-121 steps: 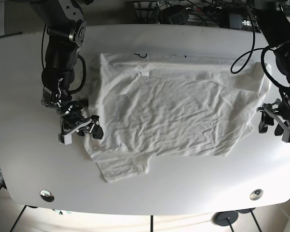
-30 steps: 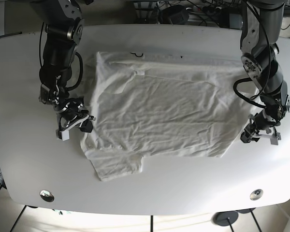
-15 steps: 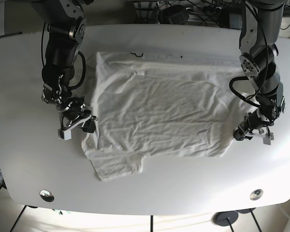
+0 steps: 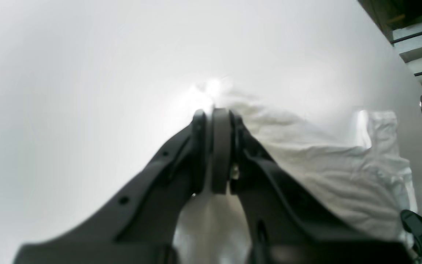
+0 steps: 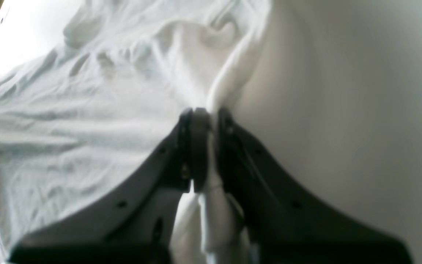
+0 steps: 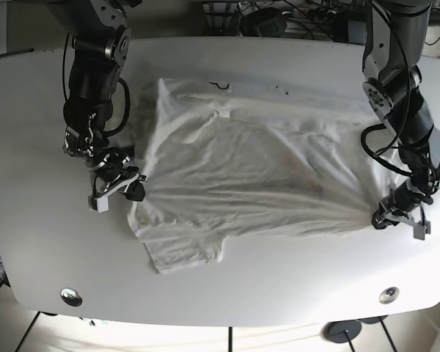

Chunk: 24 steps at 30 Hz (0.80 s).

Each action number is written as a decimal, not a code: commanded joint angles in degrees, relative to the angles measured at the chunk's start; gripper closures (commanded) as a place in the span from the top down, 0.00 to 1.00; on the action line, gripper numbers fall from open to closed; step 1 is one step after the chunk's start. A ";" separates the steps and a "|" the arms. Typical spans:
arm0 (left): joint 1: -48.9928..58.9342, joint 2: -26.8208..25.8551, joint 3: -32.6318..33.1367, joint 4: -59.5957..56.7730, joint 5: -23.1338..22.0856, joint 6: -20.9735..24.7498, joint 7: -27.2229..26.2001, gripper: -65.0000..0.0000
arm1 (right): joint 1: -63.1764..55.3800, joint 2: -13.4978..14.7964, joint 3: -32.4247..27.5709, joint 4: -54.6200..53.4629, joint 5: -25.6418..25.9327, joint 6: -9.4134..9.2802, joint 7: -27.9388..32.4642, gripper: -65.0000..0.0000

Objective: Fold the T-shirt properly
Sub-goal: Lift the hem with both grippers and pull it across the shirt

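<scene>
The white T-shirt (image 6: 249,169) lies spread on the white table (image 6: 29,147), plain side up and wrinkled, with one sleeve (image 6: 183,253) sticking out toward the front edge. My left gripper (image 6: 385,216), at the right of the base view, is shut on the shirt's lower right corner. In the left wrist view this gripper (image 4: 214,117) pinches the cloth (image 4: 324,165) at its tips. My right gripper (image 6: 132,194), at the left of the base view, is shut on the shirt's left edge. In the right wrist view it (image 5: 207,113) grips a raised fold of cloth (image 5: 68,121). No print shows.
Cables and dark gear (image 6: 279,22) crowd the table's back edge. Two round metal grommets (image 6: 71,296) (image 6: 388,295) sit near the front edge. A small black mark (image 6: 218,86) lies just behind the shirt's collar side.
My left gripper has moved right and toward the front edge with the shirt's corner, pulling the cloth taut into long creases. The right gripper has held its place on the left edge.
</scene>
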 commanded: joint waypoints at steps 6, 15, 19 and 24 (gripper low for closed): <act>-0.21 -4.87 5.18 15.03 -1.38 -0.88 4.32 0.00 | 1.24 1.34 0.26 0.66 -0.13 0.03 0.00 0.04; 1.72 -4.96 6.50 28.92 -1.38 -0.97 8.01 0.00 | 5.02 1.34 -0.09 2.16 0.14 -0.23 -1.67 0.04; -2.14 -4.87 9.49 29.01 -1.38 -0.97 8.01 0.00 | 10.03 1.34 -0.18 8.05 -0.30 -0.32 -6.94 0.04; -9.88 -4.70 13.09 28.48 -1.30 -0.53 8.01 0.00 | 21.19 3.63 -0.36 10.68 -0.39 -0.15 -13.45 0.04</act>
